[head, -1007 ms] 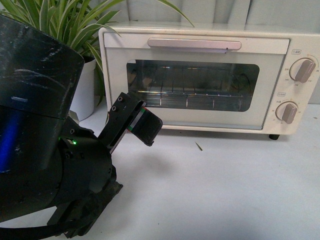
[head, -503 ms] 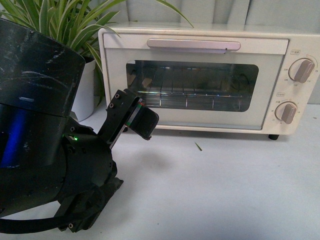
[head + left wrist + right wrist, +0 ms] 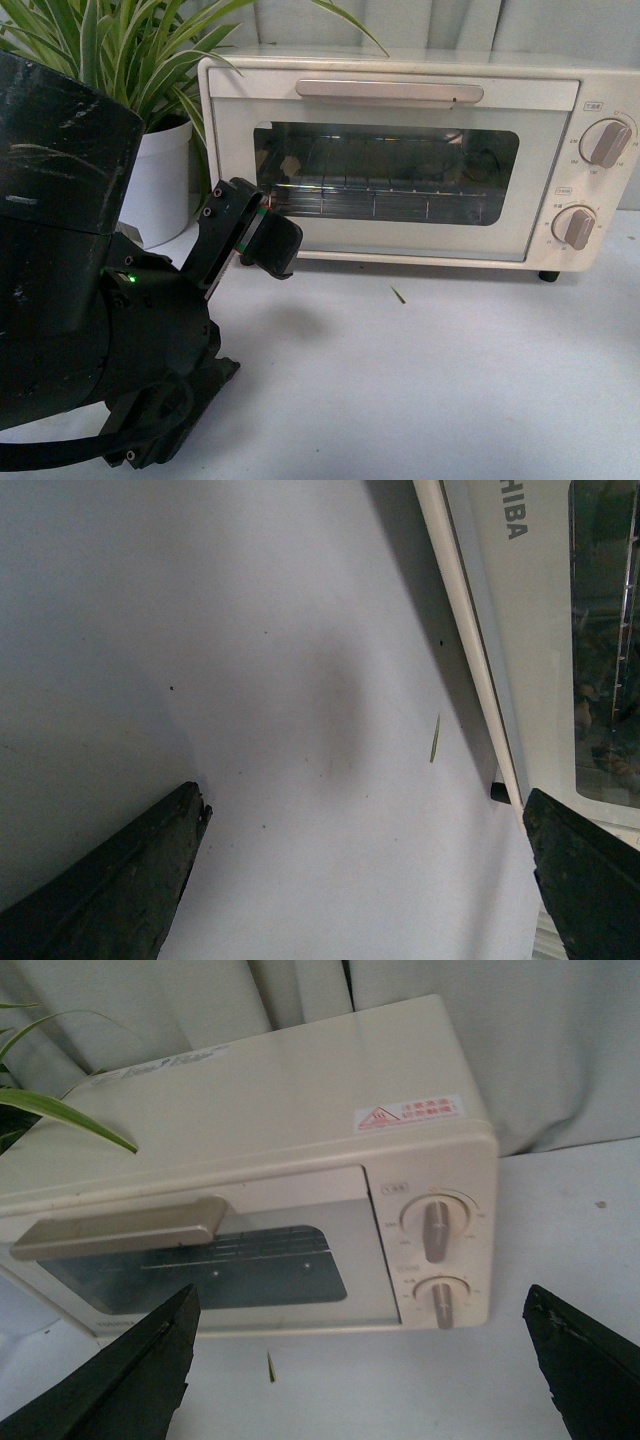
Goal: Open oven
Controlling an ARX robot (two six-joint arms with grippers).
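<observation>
The cream-white oven point(image 3: 400, 150) stands at the back of the table with its door shut. Its pale bar handle point(image 3: 390, 91) runs along the top of the door, and two beige knobs point(image 3: 607, 142) are on the right. My left gripper point(image 3: 276, 248) is open and empty, low in front of the door's lower left corner, not touching it. In the left wrist view the gripper point(image 3: 365, 900) is over bare table beside the oven's door point(image 3: 540, 630). My right gripper point(image 3: 360, 1380) is open and empty, raised in front of the oven point(image 3: 300, 1150), facing the right end of its door and the knobs.
A leafy plant point(image 3: 120, 50) in a white pot point(image 3: 160, 180) stands left of the oven, behind my left arm. A small green sliver point(image 3: 398, 294) lies on the table in front of the oven. A grey curtain hangs behind.
My left gripper has shifted a little to the left and slightly up, staying low in front of the oven door. The oven door has stayed shut.
</observation>
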